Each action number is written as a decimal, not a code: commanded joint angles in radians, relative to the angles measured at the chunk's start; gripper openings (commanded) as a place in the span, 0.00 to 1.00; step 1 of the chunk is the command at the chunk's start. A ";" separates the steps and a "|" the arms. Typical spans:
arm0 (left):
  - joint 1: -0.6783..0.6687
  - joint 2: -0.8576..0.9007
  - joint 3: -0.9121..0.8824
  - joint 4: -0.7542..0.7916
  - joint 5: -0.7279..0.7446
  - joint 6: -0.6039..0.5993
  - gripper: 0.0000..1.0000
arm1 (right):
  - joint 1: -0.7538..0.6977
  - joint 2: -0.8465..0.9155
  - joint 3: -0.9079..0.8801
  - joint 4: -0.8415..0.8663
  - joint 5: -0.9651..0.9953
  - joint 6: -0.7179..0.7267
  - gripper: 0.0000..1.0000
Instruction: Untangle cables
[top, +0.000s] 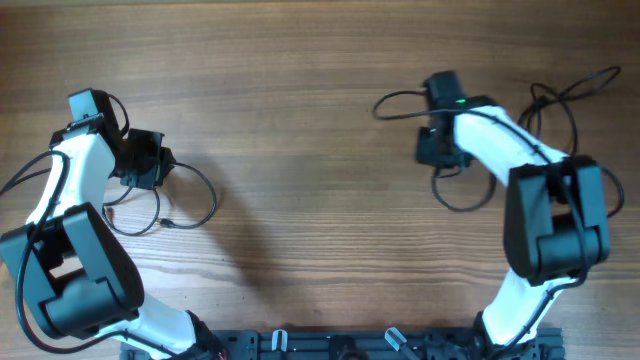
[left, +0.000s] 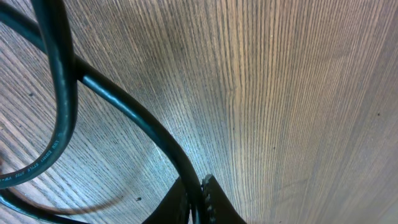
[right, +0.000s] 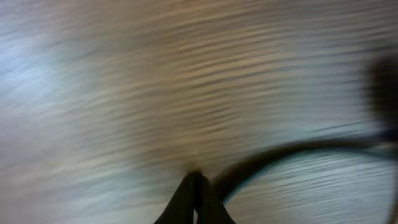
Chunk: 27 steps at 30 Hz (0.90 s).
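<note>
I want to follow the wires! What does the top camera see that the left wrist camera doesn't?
Only overhead: the whole left arm and right arm, the right gripper, and the right cables looping beside it.
Only left wrist: a close-up of the left gripper shut on the left cable, with pale printing along that cable.
Both: the left cable and the wooden table.

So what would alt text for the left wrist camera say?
Shut black pincer at the bottom edge grips a black cable, which runs up-left across the wood-grain table and crosses another cable loop near the top-left corner.
</note>
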<state>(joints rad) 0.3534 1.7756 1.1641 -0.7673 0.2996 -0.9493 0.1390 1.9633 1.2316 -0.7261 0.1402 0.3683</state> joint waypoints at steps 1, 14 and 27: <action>-0.005 0.009 -0.009 -0.001 -0.013 -0.009 0.10 | -0.125 0.044 -0.046 -0.003 0.051 -0.005 0.05; -0.005 0.009 -0.009 -0.001 -0.013 -0.009 0.10 | -0.494 0.044 -0.047 0.027 0.100 0.002 0.06; -0.005 0.009 -0.009 0.000 -0.013 -0.009 0.10 | -0.640 0.044 -0.047 0.105 0.100 0.001 0.19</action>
<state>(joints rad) 0.3534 1.7756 1.1641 -0.7673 0.2996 -0.9493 -0.4858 1.9633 1.2194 -0.6262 0.2153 0.3653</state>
